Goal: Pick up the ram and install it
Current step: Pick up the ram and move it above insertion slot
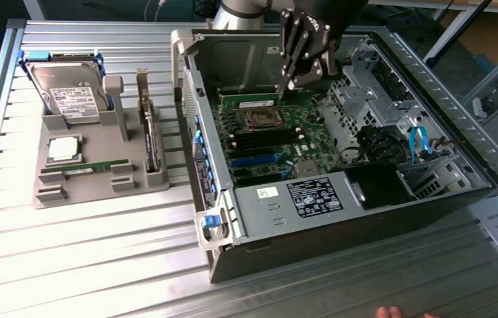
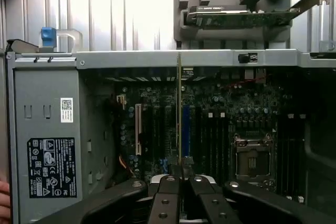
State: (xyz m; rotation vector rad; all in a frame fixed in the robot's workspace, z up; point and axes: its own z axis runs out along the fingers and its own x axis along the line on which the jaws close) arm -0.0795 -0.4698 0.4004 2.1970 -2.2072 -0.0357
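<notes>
Claw (image 2: 180,174) fingers, nearly closed, pinch the ram (image 2: 179,103) by one end. It stands on edge inside the open case (image 1: 338,199), over the motherboard (image 1: 298,122) near the socket (image 1: 258,119). A person's fingertips (image 1: 389,311) show at the table's (image 1: 99,265) near edge.

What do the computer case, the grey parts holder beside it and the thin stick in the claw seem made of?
The computer case: bare sheet metal, dull silver, with folded edges. The parts holder: probably matte grey plastic, formed in one piece. The ram, held edge-on in the gripper: likely circuit-board laminate, judging by its thin greenish edge; one green face shows, with a white label.
</notes>
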